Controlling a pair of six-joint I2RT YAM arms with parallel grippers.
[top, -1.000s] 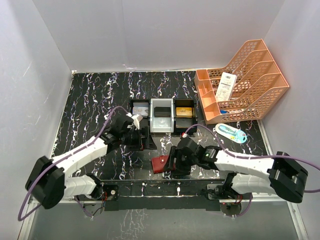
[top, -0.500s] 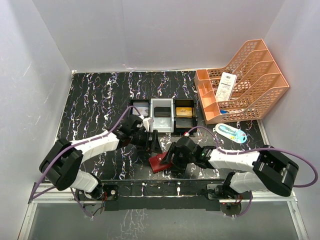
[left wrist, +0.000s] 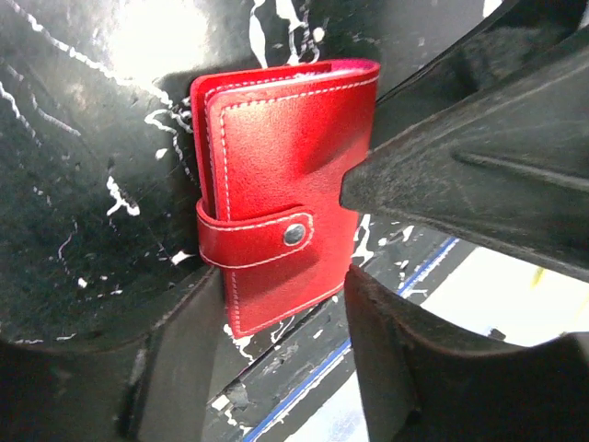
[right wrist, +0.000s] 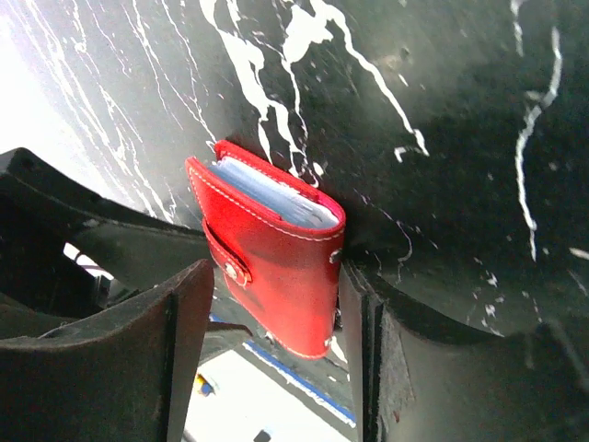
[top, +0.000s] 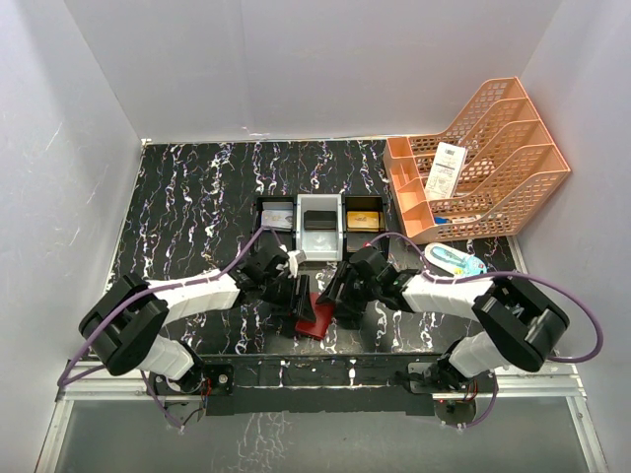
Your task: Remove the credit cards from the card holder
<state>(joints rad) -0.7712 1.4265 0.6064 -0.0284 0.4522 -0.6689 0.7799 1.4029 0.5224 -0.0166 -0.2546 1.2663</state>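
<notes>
Marbled table — both end effectors flank snapped card holder.

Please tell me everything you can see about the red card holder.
The card holder is a small red wallet that looks like leather, with pale stitching along its edges. It is folded shut, its tab fastened by a dark snap. Pale card edges show at its open side. It lies on the black marbled table, between the left gripper and the right gripper.
</notes>
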